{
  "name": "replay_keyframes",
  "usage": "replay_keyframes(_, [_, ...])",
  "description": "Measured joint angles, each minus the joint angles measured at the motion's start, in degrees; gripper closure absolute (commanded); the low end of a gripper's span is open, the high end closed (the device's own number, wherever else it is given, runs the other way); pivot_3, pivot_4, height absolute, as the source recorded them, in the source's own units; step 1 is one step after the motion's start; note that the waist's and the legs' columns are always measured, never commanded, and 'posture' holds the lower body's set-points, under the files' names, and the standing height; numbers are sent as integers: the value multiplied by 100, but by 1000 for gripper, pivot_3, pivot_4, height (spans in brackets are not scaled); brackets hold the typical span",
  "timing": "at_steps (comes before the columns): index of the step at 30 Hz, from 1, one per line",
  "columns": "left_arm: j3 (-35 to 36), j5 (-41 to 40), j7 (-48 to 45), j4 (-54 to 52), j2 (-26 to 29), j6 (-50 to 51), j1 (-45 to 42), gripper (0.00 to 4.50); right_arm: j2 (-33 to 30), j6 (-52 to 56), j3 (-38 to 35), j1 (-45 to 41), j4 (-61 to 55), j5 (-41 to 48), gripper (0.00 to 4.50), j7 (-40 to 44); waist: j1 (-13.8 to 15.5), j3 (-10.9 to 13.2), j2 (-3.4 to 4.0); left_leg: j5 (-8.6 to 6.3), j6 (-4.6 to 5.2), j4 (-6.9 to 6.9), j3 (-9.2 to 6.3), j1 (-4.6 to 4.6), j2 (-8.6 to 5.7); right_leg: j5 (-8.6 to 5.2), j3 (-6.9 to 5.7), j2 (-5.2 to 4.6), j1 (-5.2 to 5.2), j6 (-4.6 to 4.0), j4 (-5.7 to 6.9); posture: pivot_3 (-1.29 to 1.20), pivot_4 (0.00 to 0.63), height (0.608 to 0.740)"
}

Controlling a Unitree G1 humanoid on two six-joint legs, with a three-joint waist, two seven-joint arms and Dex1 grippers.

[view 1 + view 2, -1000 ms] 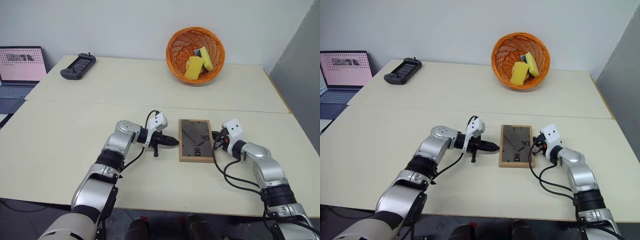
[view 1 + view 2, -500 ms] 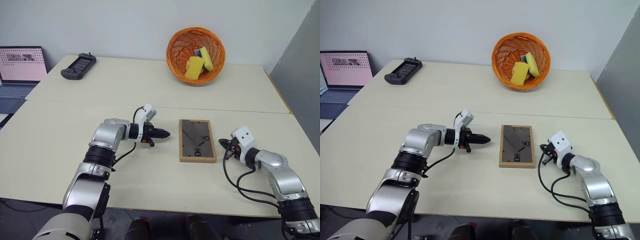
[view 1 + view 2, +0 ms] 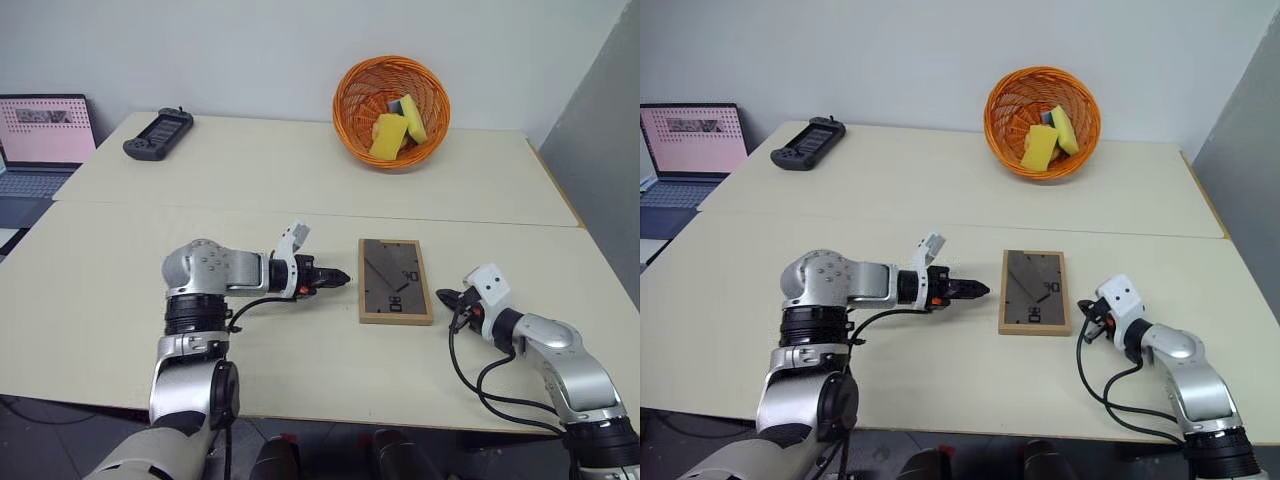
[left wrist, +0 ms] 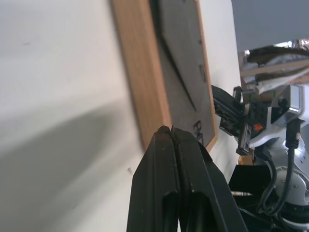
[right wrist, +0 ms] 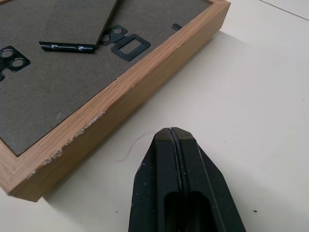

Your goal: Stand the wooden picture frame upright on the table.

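The wooden picture frame (image 3: 394, 280) lies flat on the table (image 3: 300, 170), face down, its dark grey-brown backing and easel stand turned up. My left gripper (image 3: 345, 276) is shut and empty, pointing at the frame's left edge from a short gap away. In the left wrist view the shut fingers (image 4: 171, 145) point at the frame's light-wood edge (image 4: 140, 82). My right gripper (image 3: 441, 296) is shut and empty just off the frame's lower right corner, not touching it. The right wrist view has the frame's edge (image 5: 120, 101) a little beyond the fingertips (image 5: 170, 137).
An orange basket (image 3: 391, 98) with yellow sponges sits at the back of the table. A black handheld game console (image 3: 157, 133) lies at the back left, and a laptop (image 3: 40, 140) stands beyond the left edge. A seam (image 3: 300, 212) crosses the tabletop behind the frame.
Both grippers drew back from the frame. The left wrist rolled over and its elbow swung out to the left. The right arm pulled toward the near right. The frame has not moved.
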Motion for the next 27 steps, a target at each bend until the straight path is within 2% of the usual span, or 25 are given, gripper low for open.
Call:
replay_keyframes(4, [-73, -1483, 1307, -32, 67, 2, 235, 4486, 0, 11, 12, 6, -33, -2, 4500, 2, 25, 0, 0, 0, -1, 5, -5, 0, -6, -2, -10, -10, 13, 3, -2, 0, 150, 740])
replay_keyframes(5, [-160, -2018, 1737, -83, 81, 6, 331, 4303, 6, 18, 24, 6, -33, -2, 4500, 1, 36, 0, 0, 0, -1, 5, -7, 0, -6, -2, -13, -11, 15, 3, -3, 0, 150, 740])
replay_keyframes(8, [-299, -2779, 2346, -99, 92, 13, 420, 3858, 19, 40, 41, 5, -33, -2, 4500, 1, 53, 0, 0, 0, -1, 6, -12, 0, -9, -2, -18, -11, 18, 3, -6, 0, 150, 740])
replay_keyframes(12, [-549, -3836, 3104, -59, 147, -26, 436, 3001, 22, 51, 73, 4, -54, -1, 4500, -2, 60, 0, 0, 0, -1, 6, -13, 0, -10, -2, -19, -11, 20, 3, -10, 0, 150, 740])
replay_keyframes(16, [-1085, -4964, 3857, -83, 466, -500, 629, 2192, 27, 65, 80, 6, -88, -1, 4500, -3, 66, 0, 0, 0, -2, 6, -14, 1, -10, -2, -20, -11, 20, 3, -11, 0, 150, 740])
replay_keyframes(20, [-1440, -5604, 4245, -152, 596, -975, 752, 1555, 26, 89, 78, 49, -128, -1, 4500, -8, 145, 0, 0, 0, -3, 8, -13, 0, -14, -2, -19, -11, 22, 3, -14, 0, 150, 740])
replay_keyframes(27, [-1476, -5742, 4481, 121, 525, -1250, 639, 1555, 16, 212, 76, 61, -235, 0, 4500, -2, 163, 0, 0, 0, -3, 8, -10, 1, -15, -3, -17, -11, 22, 4, -22, 0, 150, 740])
